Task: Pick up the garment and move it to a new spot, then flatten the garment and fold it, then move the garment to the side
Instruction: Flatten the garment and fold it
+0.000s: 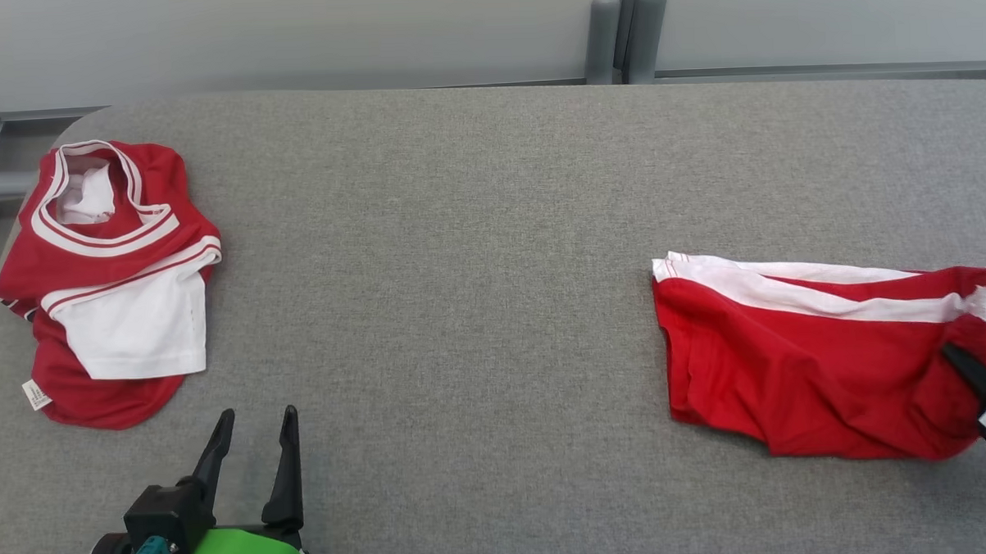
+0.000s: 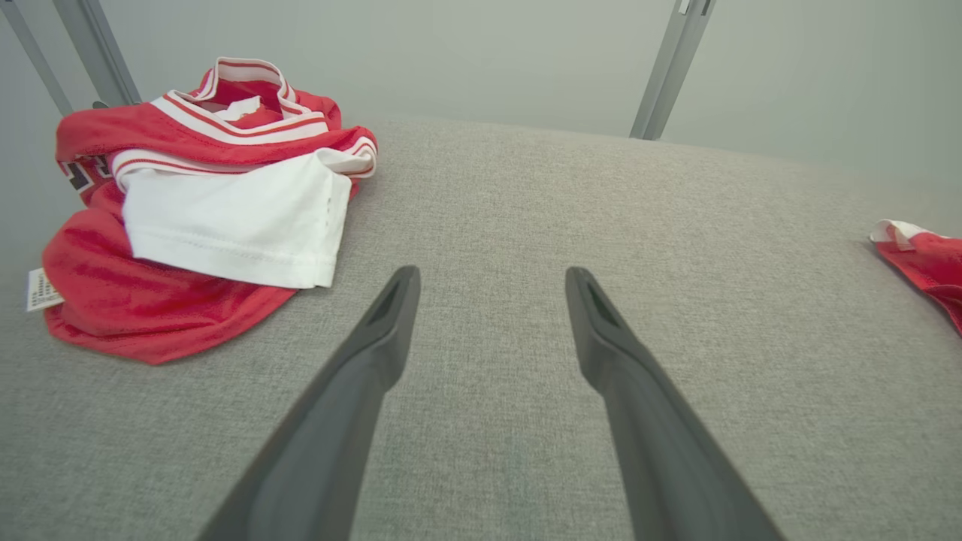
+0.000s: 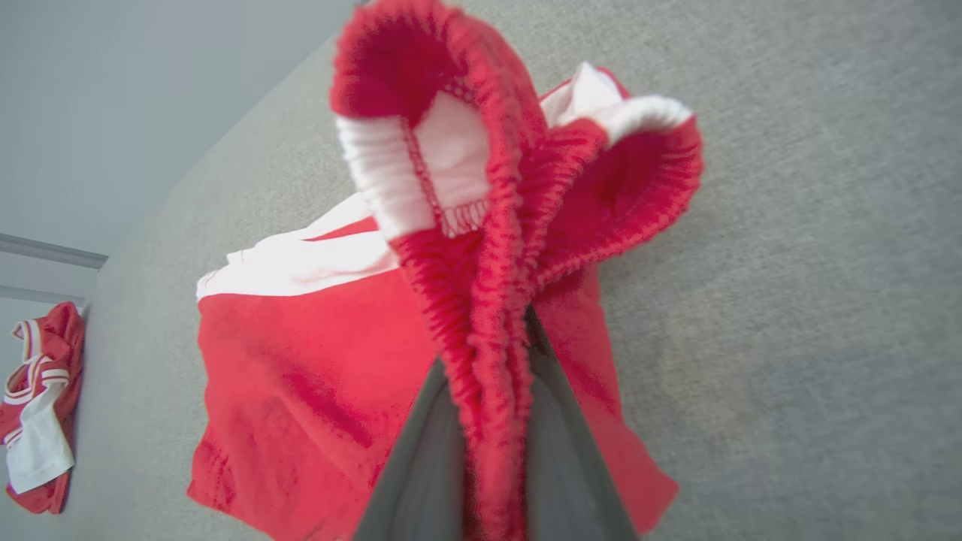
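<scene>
The garment is a pair of red shorts (image 1: 791, 365) with a white side stripe, lying crumpled on the right of the grey padded table (image 1: 460, 270). My right gripper (image 1: 955, 358) comes in from the right edge and is shut on the elastic waistband. In the right wrist view the ruffled red band of the shorts (image 3: 301, 376) is pinched between the two fingers of that gripper (image 3: 496, 361) and bunches up above them. My left gripper (image 1: 257, 416) rests open near the table's front left, with nothing between its fingers (image 2: 492, 278).
A red and white jersey (image 1: 116, 282) (image 2: 210, 210) lies in a heap at the table's far left, beyond my left gripper and a little to its left. The jersey (image 3: 37, 406) is far from the shorts. Bare grey cloth separates the two. Metal posts (image 1: 624, 26) stand behind the table.
</scene>
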`<state>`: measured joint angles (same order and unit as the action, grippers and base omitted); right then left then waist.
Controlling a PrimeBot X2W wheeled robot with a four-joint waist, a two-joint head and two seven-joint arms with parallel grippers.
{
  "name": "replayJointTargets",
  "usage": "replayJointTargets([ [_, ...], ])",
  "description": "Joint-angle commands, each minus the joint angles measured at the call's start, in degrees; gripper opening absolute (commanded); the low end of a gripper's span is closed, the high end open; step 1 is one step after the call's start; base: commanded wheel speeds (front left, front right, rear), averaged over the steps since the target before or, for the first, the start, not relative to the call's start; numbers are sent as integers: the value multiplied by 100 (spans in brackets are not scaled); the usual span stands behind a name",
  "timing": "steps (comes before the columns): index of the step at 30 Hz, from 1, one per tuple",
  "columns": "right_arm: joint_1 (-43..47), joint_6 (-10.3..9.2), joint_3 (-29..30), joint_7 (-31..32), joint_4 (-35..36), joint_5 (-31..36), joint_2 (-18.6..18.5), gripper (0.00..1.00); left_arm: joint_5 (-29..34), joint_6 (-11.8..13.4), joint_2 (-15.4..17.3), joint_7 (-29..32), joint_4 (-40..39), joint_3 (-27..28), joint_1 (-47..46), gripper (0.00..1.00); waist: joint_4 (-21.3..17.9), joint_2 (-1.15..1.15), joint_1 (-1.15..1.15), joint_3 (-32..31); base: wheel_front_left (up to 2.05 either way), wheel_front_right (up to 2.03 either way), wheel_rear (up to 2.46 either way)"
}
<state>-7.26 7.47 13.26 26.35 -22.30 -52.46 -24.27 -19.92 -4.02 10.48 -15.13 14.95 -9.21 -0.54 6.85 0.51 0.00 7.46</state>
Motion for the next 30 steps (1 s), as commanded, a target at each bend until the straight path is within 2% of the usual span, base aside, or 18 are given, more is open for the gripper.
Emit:
replayJointTargets([
  [1,-114,4,-160,197,420,-16,165,0,112,-67,-66,-1,6,39,46,100,-39,-51,0,-7,0,0,0],
  [5,-258,4,-601,557,1132,378,601,0,233,-155,-166,-1,64,83,-14,100,-66,-51,0,15,0,0,0],
  [8,-397,4,-969,769,1395,878,929,0,316,-200,-198,-1,101,94,-89,100,-76,-51,0,50,0,0,0],
  [14,-787,4,-1478,877,1276,1821,1701,0,424,-264,-237,-1,177,95,-224,100,-42,-51,0,184,0,0,0],
  [21,-1177,4,-1871,667,812,2408,2073,0,469,-306,-204,-1,255,117,-290,100,-2,-51,0,282,0,0,0],
  [26,-1438,4,-2034,504,461,2546,2123,0,492,-327,-192,-1,330,100,-288,100,-39,-51,0,325,0,0,0],
  [28,-1517,4,-2212,418,361,2403,2131,0,498,-335,-206,-1,351,81,-295,100,-57,-51,0,331,0,0,0],
  [29,-1553,4,-2293,348,328,2332,2140,26,495,-338,-218,-1,360,77,-302,100,-64,-51,0,334,0,0,0],
  [30,-1584,4,-2355,282,308,2291,2137,100,494,-340,-232,-1,369,71,-310,100,-71,-51,0,336,0,0,0],
])
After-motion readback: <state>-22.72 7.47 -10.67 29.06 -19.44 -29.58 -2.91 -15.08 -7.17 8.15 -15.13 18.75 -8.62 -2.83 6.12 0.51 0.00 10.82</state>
